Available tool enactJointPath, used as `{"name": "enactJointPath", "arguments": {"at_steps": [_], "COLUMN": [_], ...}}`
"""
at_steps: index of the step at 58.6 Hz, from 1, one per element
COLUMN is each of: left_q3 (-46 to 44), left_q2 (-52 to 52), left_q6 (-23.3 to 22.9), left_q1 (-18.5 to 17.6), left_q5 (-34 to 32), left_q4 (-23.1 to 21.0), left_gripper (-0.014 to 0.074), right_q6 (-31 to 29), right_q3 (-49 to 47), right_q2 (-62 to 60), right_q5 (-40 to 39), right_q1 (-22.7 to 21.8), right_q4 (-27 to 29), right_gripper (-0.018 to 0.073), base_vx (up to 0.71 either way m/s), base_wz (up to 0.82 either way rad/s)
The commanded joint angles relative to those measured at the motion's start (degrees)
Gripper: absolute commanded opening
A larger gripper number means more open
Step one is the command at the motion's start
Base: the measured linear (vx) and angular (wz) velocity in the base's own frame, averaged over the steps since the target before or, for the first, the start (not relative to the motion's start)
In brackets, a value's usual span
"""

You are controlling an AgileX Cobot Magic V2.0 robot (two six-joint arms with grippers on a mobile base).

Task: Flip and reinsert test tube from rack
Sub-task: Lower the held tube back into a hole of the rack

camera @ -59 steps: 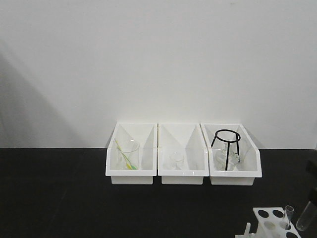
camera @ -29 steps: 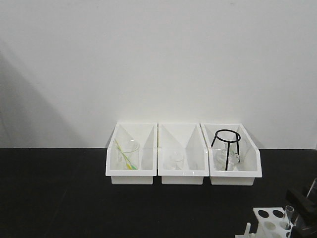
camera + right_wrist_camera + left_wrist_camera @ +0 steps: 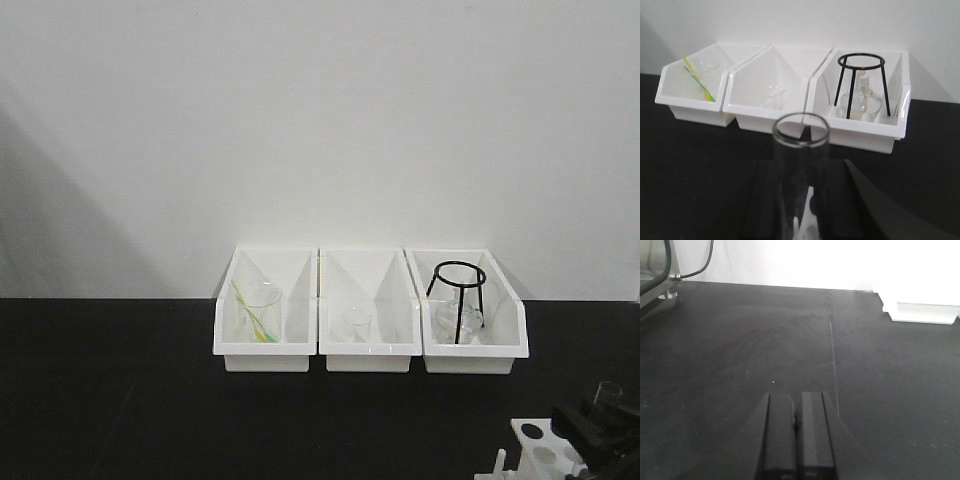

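- Where the front view ends at its lower right corner, the right end effector [image 3: 597, 437] grips the slim clear glass test tube [image 3: 606, 393], whose open rim stands above the black fingers.
- In the right wrist view, the test tube [image 3: 801, 165] stands upright at centre frame, rim upward, between the two fingers [image 3: 865, 210].
- The small white plastic rack with round holes [image 3: 518, 440] sits just left of that end effector. Whether the tube's lower end is in a hole cannot be told.
- The left end effector [image 3: 797, 430] has its fingers pressed together, holding nothing, above the black bench [image 3: 740, 340].
- Three white slant-fronted bins [image 3: 370, 358] stand in a row at centre frame.
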Motion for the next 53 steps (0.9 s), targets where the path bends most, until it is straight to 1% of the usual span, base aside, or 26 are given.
{"name": "enactJointPath", "arguments": {"at_steps": [1,14,22,29,33,43,49,53], "left_q3": [-0.01,-0.01,-0.01,-0.01,-0.01,-0.01,-0.01,-0.01], "left_q2": [-0.61,-0.61,-0.61,-0.61,-0.61,-0.61,-0.61,-0.61], "left_q6": [0.01,0.01,0.01,0.01,0.01,0.01,0.01,0.01], "left_q1": [-0.41,-0.41,-0.41,-0.41,-0.41,-0.41,-0.41,-0.41], "left_q5": [-4.95,-4.95,-4.95,-4.95,-4.95,-4.95,-4.95,-4.95], "left_q4": [-0.25,-0.25,-0.25,-0.25,-0.25,-0.25,-0.25,-0.25], "left_gripper": [-0.0006,-0.0006,-0.0006,-0.0006,-0.0006,-0.0006,-0.0006,-0.0006], "right_q6": [-0.79,-0.74,-0.93,-1.17,-1.17,-1.17,-1.17,-1.17], "right_q3": [-1.49,-1.49,-1.1,-0.99,-0.99,-0.99,-0.99,-0.99], "right_q2": [0.63,5.45,8.18,9.48,9.56,9.56,9.27,7.95], "right_q5": [-5.06,-9.87,-10.39,-10.48,-10.48,-10.43,-10.73,-10.79], "right_q1": [0.02,0.02,0.02,0.02,0.02,0.02,0.02,0.02], "right_q4": [-0.24,-1.27,-2.0,-3.5,-4.48,-4.48,-4.48,-4.48], "right_gripper": [-0.0006,-0.0003,0.0029,0.0115,0.0198,0.0403,0.0479,0.0504], "base_vx": [0.0,0.0,0.0,0.0,0.0,0.0,0.0,0.0], "base_wz": [0.0,0.0,0.0,0.0,0.0,0.0,0.0,0.0]}}
